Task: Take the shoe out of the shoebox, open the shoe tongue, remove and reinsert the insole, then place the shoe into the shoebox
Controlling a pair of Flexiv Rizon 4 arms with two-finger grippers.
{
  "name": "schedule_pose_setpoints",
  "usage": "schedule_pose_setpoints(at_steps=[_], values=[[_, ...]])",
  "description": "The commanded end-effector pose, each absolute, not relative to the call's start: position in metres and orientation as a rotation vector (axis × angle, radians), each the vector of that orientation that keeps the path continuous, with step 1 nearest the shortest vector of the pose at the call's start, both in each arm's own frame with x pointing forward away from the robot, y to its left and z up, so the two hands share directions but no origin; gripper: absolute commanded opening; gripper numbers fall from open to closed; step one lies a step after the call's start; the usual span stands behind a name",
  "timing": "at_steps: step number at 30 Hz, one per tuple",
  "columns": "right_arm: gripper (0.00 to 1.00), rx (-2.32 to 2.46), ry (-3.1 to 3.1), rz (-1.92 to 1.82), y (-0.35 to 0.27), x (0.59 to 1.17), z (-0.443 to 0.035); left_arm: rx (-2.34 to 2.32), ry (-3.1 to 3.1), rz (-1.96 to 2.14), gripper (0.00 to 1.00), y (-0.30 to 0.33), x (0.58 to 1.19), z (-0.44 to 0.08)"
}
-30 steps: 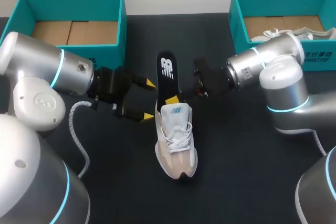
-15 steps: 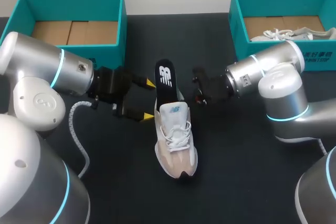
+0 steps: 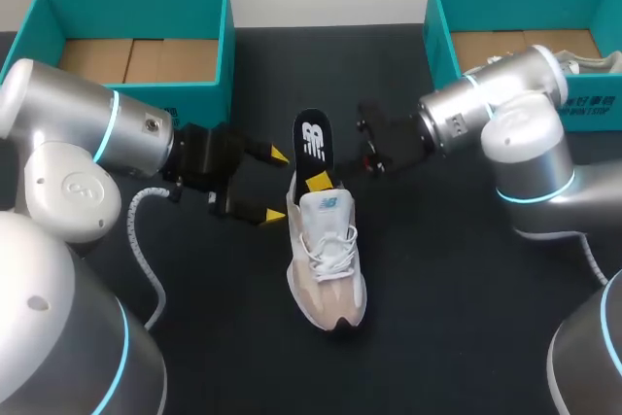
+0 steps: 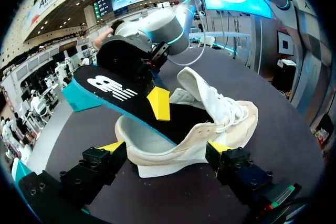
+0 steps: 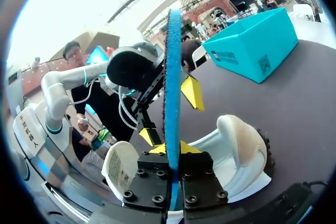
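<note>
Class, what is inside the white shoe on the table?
The black insole, clamped by the right gripper, has its lower end in the heel opening. Tongue and laces hide the toe end.

A white logo stood on the black insole [image 3: 311,134] clamped edge-on in the right gripper [image 5: 171,149]. A small logo stood on the shoe tongue [image 3: 326,203] just beside that gripper. A printed label [image 5: 125,170] lay beside it. Dark print [image 3: 589,102] marked the box [image 3: 442,55] behind the right arm. Both logos were legible.
</note>
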State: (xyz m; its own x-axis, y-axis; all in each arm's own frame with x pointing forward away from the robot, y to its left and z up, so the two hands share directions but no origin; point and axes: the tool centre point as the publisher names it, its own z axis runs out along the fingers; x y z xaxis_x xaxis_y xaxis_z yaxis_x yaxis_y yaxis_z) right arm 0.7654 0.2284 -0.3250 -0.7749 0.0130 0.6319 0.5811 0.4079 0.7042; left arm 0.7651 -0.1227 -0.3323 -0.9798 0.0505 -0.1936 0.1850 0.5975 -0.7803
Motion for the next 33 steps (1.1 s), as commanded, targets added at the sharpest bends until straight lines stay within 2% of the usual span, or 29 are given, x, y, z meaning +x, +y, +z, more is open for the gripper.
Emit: schedule_pose_setpoints(at_steps=[1,13,21,22,23,30,33], values=[[0.0,-0.482,-2.1,-1.311,0.234,0.772,-0.334,0.198,2.673,-1.325,1.0,-0.123,0.765,-0.332],[0.0,-0.574,-2.007,-1.237,0.232,0.731,-0.357,0.198,2.673,-1.325,1.0,-0.123,0.765,-0.332],[0.01,-0.583,-2.042,-1.224,0.233,0.733,-0.348,0.198,2.673,-1.325,1.0,-0.123,0.765,-0.332],[0.13,-0.578,-2.056,-1.227,0.233,0.735,-0.345,0.198,2.673,-1.325,1.0,-0.123,0.765,-0.332],[0.17,-0.576,-2.059,-1.225,0.234,0.736,-0.343,0.198,2.673,-1.325,1.0,-0.123,0.765,-0.332],[0.27,-0.564,-2.109,-1.233,0.235,0.745,-0.33,0.198,2.673,-1.325,1.0,-0.123,0.765,-0.332],[0.28,-0.559,-2.128,-1.243,0.235,0.75,-0.328,0.198,2.673,-1.325,1.0,-0.123,0.765,-0.332]])
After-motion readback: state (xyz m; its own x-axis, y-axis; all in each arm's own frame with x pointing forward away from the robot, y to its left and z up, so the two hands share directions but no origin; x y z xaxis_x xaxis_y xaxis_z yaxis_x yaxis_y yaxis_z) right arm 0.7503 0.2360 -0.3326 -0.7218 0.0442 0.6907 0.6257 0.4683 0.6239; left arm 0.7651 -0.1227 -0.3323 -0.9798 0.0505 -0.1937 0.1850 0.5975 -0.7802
